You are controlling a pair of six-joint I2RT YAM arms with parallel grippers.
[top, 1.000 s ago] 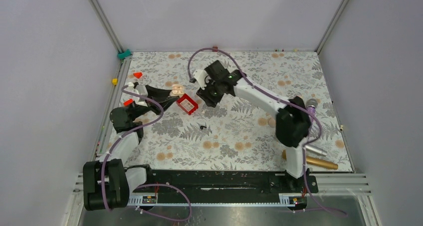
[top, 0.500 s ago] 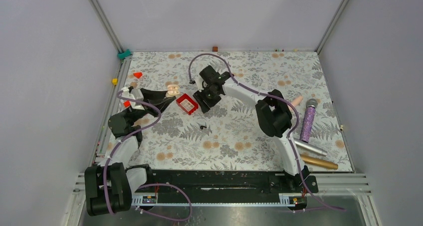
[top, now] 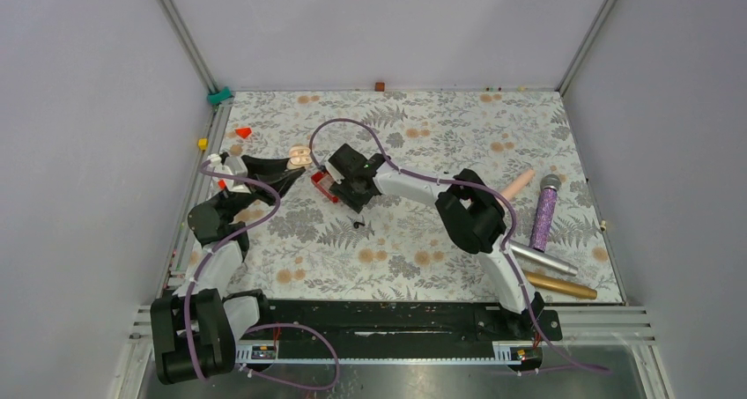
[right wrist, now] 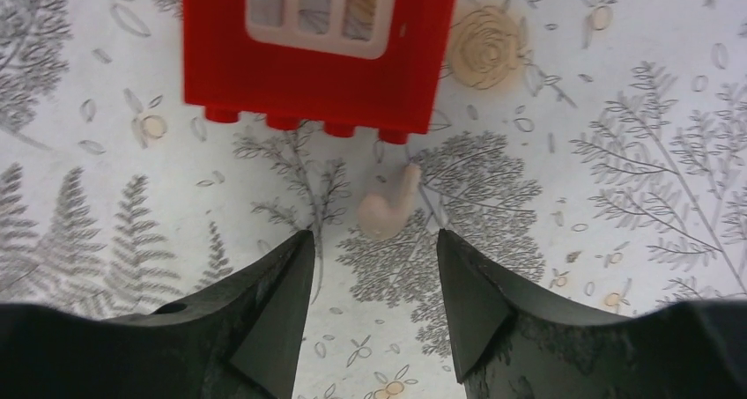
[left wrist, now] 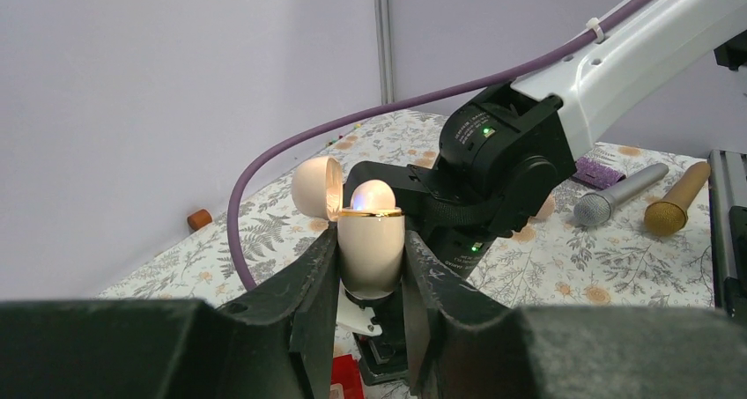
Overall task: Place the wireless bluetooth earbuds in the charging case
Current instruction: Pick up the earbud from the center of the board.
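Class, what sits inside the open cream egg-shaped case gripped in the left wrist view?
One rounded cream earbud pokes up from the gold-rimmed cream egg-shaped charging case. The case wall hides its stem and the remaining interior.

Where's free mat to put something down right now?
Free: the far strip from the red wedge to the far right corner; the near middle between left arm and right arm. Crowded: left centre, where left claw with the case, right claw, red block and earbud bunch; right edge, four mics.
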